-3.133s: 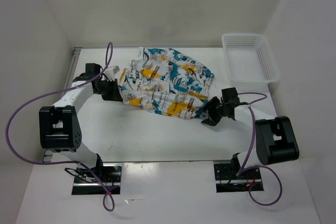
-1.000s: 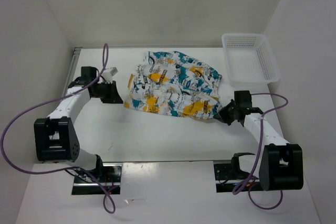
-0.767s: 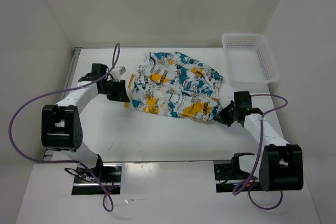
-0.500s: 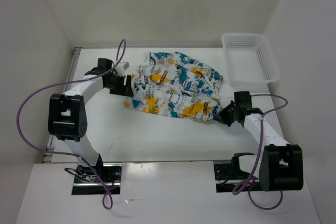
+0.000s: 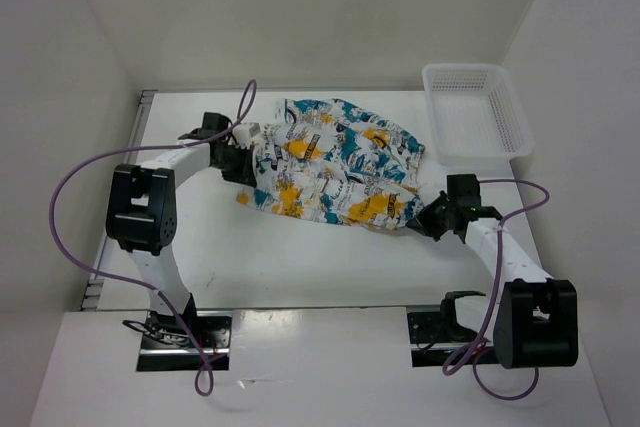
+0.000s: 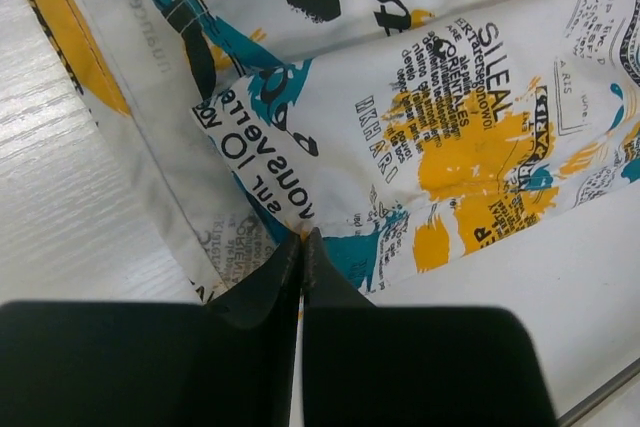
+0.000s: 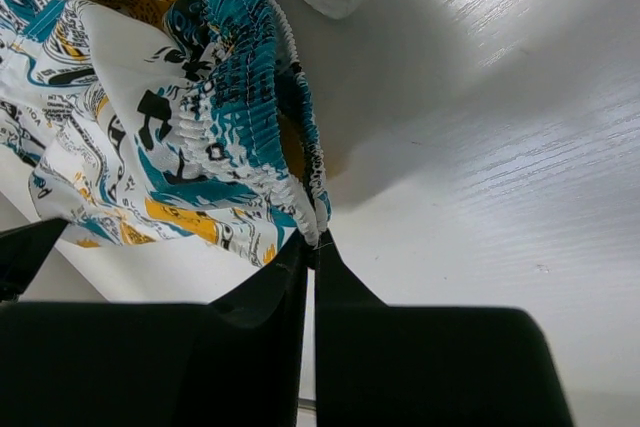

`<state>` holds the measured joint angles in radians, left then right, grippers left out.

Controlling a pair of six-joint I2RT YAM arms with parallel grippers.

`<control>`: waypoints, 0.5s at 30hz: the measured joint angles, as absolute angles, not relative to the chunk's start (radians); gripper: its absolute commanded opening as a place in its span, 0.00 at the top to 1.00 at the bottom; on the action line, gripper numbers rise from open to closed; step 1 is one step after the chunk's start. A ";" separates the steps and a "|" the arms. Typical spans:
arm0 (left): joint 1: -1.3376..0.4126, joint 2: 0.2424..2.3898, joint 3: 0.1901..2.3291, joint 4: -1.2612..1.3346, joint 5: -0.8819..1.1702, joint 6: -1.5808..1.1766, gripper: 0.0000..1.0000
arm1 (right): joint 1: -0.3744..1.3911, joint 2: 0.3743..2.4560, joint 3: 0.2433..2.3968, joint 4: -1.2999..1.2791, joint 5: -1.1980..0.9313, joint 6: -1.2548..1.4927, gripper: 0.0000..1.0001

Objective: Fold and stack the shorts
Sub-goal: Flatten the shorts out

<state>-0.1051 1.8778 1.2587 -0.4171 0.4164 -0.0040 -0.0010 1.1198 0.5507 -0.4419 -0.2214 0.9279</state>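
Note:
The shorts (image 5: 330,169), white with teal, orange-yellow and black print, lie spread and rumpled across the middle of the table. My left gripper (image 5: 246,161) is at their left edge; in the left wrist view it (image 6: 302,238) is shut, pinching a fold of the printed fabric (image 6: 450,97). At the shorts' near right corner is my right gripper (image 5: 424,223). The right wrist view shows it (image 7: 312,240) shut on the gathered elastic waistband of the shorts (image 7: 200,117), with the cloth lifted a little off the table there.
A white mesh basket (image 5: 462,68) stands at the back right, beyond the right arm. White walls close in the table on the left, back and right. The left arm's purple cable (image 5: 75,177) loops out over the left side.
My left gripper has swung right from beside the shorts to their left edge, opened, and shut on the fabric. The right gripper has shut on the shorts and moved right.

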 measured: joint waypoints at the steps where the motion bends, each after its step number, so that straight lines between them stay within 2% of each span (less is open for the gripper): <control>1: -0.105 1.878 1.259 -0.420 0.418 -0.005 1.00 | -0.001 1.120 0.551 -0.442 -0.221 0.930 0.97; 12: -0.008 1.651 1.081 -0.524 0.549 -0.004 1.00 | -0.007 1.037 0.549 -0.476 -0.225 0.973 0.97; 15: 0.017 1.604 0.994 -0.555 0.569 -0.004 1.00 | -0.010 1.020 0.548 -0.505 -0.230 0.983 0.88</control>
<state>0.0174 1.6035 0.9936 -0.5549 0.5690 -0.0044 -0.0105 1.0203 0.5484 -0.5053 -0.2302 0.9833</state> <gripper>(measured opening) 0.009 0.068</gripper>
